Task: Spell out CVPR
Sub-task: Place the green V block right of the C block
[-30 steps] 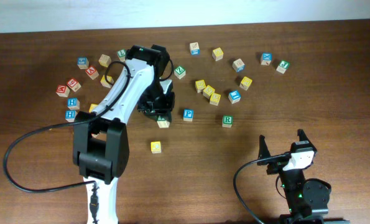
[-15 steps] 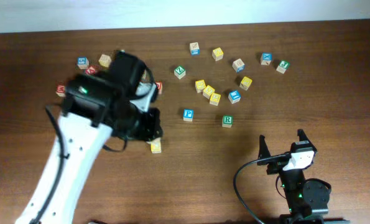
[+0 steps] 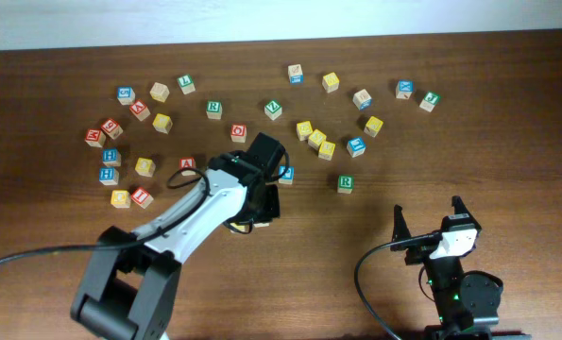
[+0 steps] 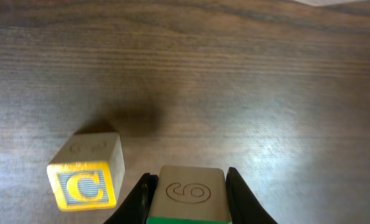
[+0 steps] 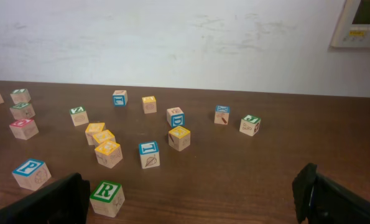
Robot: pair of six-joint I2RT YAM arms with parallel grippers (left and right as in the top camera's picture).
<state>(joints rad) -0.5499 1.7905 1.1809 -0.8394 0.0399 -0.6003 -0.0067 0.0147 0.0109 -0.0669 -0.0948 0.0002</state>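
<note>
While the left arm reaches over the middle of the wooden desk [image 3: 507, 113], its left gripper [image 4: 190, 188] is clamped on a small wooden cube with a green face [image 4: 191, 198]. One finger presses each side of this cube. The cube's upper face shows an embossed 6, and its letter cannot be read from either view. In the left wrist view, the yellow C cube [image 4: 85, 180] sits on the desk just beside the held cube, on its left, with a narrow gap between them. From overhead, the arm covers both of these cubes.

The blue P cube [image 3: 286, 174] lies near the desk's centre, right against the far side of the arm's wrist and partly hidden by it. The green R cube [image 3: 346, 183] lies apart from it, toward the right edge.

The right gripper [image 3: 429, 223] hangs near the front edge, toward the front right corner, with its fingers spread wide and nothing between them.

Many other lettered cubes [image 3: 328, 148] are scattered toward the far edge and the far left corner.
</note>
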